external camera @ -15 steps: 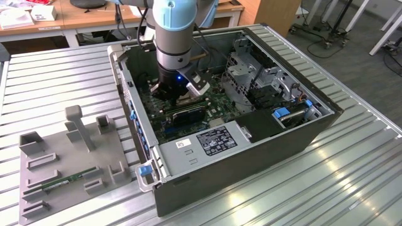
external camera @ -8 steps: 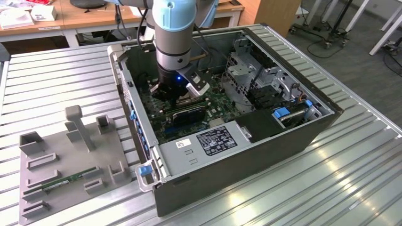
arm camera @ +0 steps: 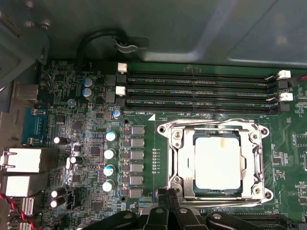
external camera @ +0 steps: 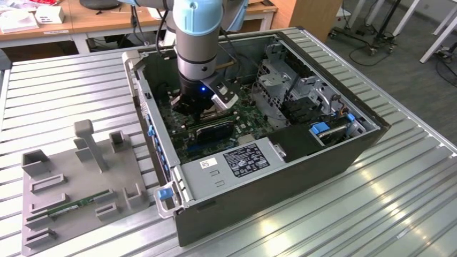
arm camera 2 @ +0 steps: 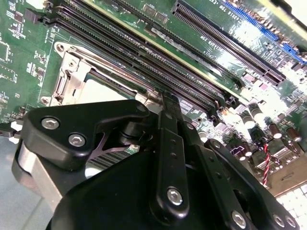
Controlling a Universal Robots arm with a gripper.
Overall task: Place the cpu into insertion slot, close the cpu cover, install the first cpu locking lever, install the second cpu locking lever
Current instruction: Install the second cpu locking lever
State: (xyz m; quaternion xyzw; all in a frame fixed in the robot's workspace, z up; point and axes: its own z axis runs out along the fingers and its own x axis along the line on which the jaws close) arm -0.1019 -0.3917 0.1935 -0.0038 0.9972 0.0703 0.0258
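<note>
Exterior view: the arm is reaching straight down into the open PC case (external camera: 343,134) sitting on the slatted metal desk (external camera: 64,91), with the gripper (external camera: 203,110) low over the motherboard (external camera: 246,120), near the case's back wall on the exterior view's left. There's a grey fixture tray (external camera: 78,187) on the desk beside the case, well apart from the action.

Second wrist view: the gripper's black linkage (arm camera 2: 165,158) fills the foreground, and behind it you can see a corner of the socket with the cpu (arm camera 2: 98,91) poking out pale grey, right next to the RAM slots (arm camera 2: 144,52).

First wrist view: best look at it. The cpu (arm camera: 217,163) is seated flat in the socket, and the cpu cover (arm camera: 216,130) looks to be down around it, framing the chip. A wire lever runs along the socket edge nearest the RAM slots (arm camera: 201,91). The gripper (arm camera: 168,203) sits just beside the socket's near edge, toward one corner, so the chip lies just ahead of it. The jaws are shut and not holding anything
</note>
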